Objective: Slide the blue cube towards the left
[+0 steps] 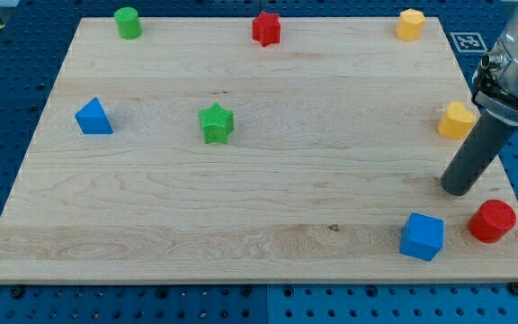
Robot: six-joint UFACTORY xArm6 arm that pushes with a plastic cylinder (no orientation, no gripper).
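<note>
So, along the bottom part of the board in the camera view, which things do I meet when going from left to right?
blue cube → my tip → red cylinder

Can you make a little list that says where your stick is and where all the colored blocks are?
my tip: above and to the right of the blue cube, not touching it
blue cube: bottom right
red cylinder: right of the blue cube
yellow blocks: top right, right edge
red star: top middle
green cylinder: top left
green star: left of centre
blue triangle block: left side
</note>
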